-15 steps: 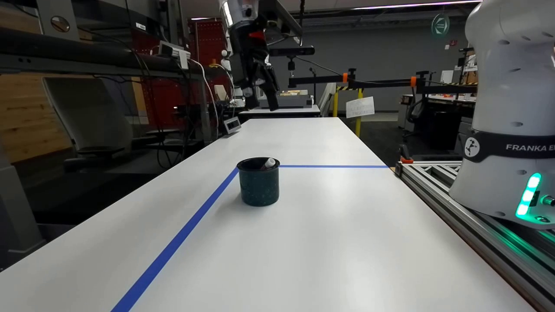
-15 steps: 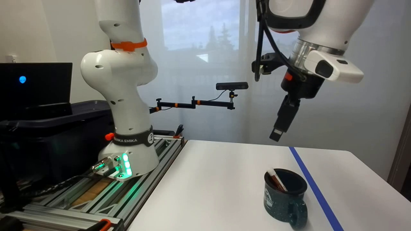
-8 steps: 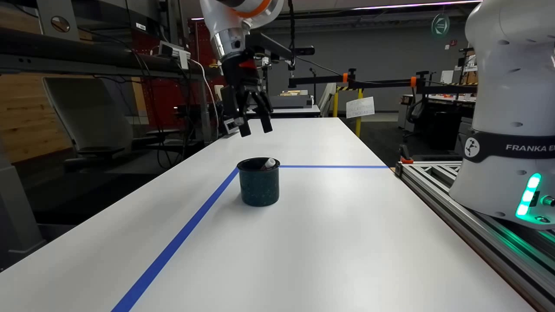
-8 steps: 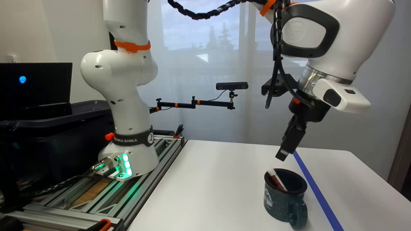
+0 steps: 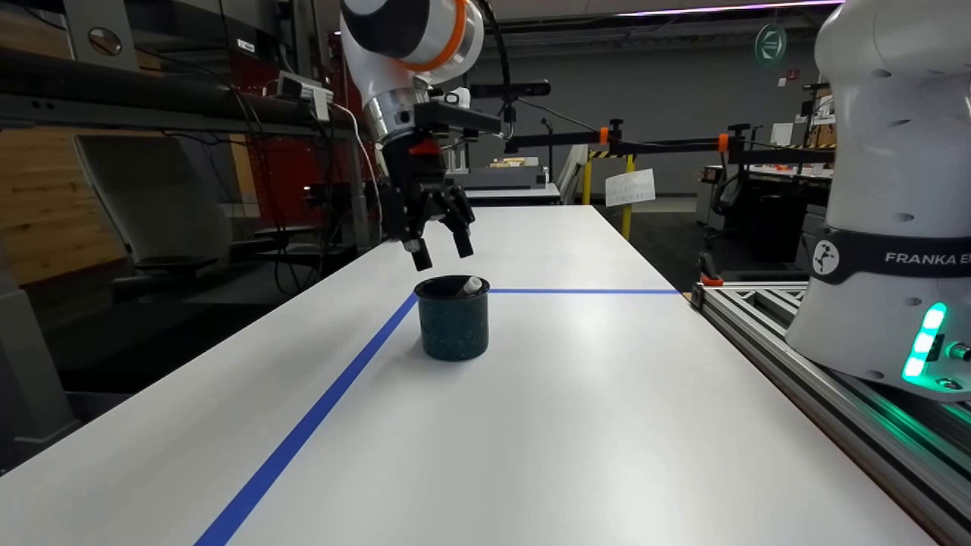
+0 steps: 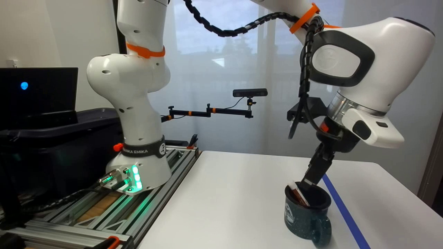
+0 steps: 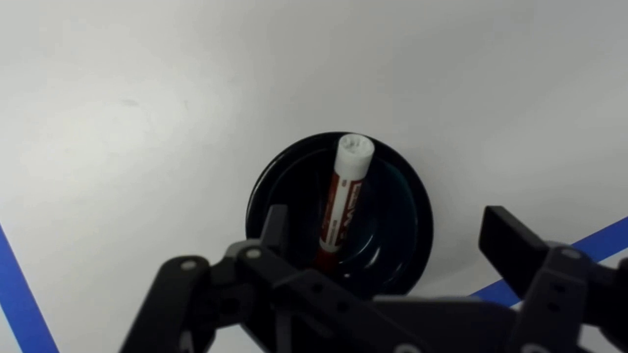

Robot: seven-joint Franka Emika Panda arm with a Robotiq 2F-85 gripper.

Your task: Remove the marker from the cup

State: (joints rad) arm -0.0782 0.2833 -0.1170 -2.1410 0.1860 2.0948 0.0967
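Note:
The cup, dark blue-green and speckled, stands upright on the white table in both exterior views [image 5: 454, 327] [image 6: 300, 224]. A side handle [image 6: 322, 231] shows in an exterior view. The marker, red with a white end, leans inside the cup, its white end at the rim [image 5: 472, 286] [image 6: 298, 194]. In the wrist view the marker [image 7: 342, 203] lies between the finger lines, its lower end deep in the cup [image 7: 425, 220]. My gripper [image 5: 444, 256] is open and empty, tilted, just above the cup. In the wrist view one finger overlaps the cup's left side; the other is right of it.
Blue tape lines [image 5: 318, 413] run along and across the table [image 5: 576, 425] close to the cup. The robot base [image 6: 142, 166] stands on a metal frame along one table edge. A camera on a bracket arm [image 6: 250, 92] stands behind the table.
My gripper has come down and towards the cup, from well above the table to just above the cup's rim. It stays open. The cup and marker have not moved.

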